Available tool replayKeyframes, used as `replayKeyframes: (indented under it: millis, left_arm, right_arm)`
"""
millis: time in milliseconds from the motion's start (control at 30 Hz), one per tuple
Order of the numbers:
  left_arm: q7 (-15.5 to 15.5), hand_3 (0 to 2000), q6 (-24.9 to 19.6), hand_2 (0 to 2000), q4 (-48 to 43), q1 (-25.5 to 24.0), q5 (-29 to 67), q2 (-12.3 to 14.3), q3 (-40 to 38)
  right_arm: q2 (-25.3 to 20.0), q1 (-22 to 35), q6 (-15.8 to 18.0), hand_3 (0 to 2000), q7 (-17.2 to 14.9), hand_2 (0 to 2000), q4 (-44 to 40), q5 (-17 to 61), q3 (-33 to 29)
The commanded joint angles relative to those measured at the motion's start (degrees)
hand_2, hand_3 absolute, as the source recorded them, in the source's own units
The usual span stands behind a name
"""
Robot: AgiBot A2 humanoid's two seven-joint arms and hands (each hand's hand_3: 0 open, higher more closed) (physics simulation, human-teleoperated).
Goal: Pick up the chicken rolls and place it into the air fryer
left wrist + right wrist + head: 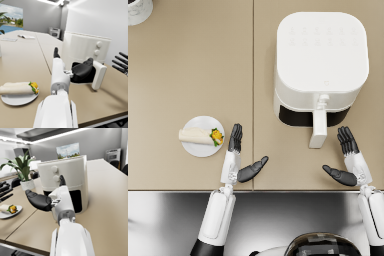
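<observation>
A chicken roll [199,135] [18,88] [8,208] with green and yellow filling at one end lies on a small white plate [203,149] [15,99] at the left of the tan table. The white air fryer [320,65] [82,48] [65,173] stands at the right, its white-handled drawer shut. My left hand [239,155] [75,70] is open just right of the plate, holding nothing. My right hand [348,157] [45,199] is open beside the drawer handle, empty too.
A white pot [138,10] shows at the table's far left corner, and a potted plant [21,170] stands to the left of the fryer in the right wrist view. The table's front edge [253,190] runs just below both hands.
</observation>
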Motion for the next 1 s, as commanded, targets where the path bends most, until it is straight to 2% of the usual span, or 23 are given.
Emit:
replayKeyframes:
  millis: [33,167,200,300,500,733,1000]
  left_arm:
    - [0.0,0,0.0,0,0.0,0.0,0.0,0.0,0.0]
    - [0.0,0,0.0,0,0.0,0.0,0.0,0.0,0.0]
    - [0.0,0,0.0,0,0.9,0.1,0.0,0.1,1.7]
    - [-3.6,0,-3.6,0,-1.1,-0.3,0.0,0.4,-1.2]
    - [-5.5,0,-5.5,0,-1.9,-0.8,0.0,1.2,-6.9]
    - [-5.7,0,-5.7,0,-1.7,-0.4,17.8,2.2,-11.4]
    - [-5.8,0,-5.8,0,-0.1,1.4,38.4,2.9,-15.9]
  right_arm:
    - [0.0,0.0,0.0,0,0.0,0,0.0,0.0,0.0]
    - [0.0,0.0,0.0,0,0.0,0,0.0,0.0,0.0]
    - [-0.1,0.1,0.0,0,0.0,0,-0.9,0.0,1.7]
    - [-0.3,-0.5,-3.6,0,3.7,0,0.0,0.0,1.5]
    - [-2.0,0.5,-5.4,0,5.5,0,-0.9,0.0,1.6]
    - [-4.1,2.1,-5.7,0,5.8,0,-2.6,15.9,1.8]
    - [-5.3,2.2,-5.7,0,5.8,0,-5.2,19.0,1.8]
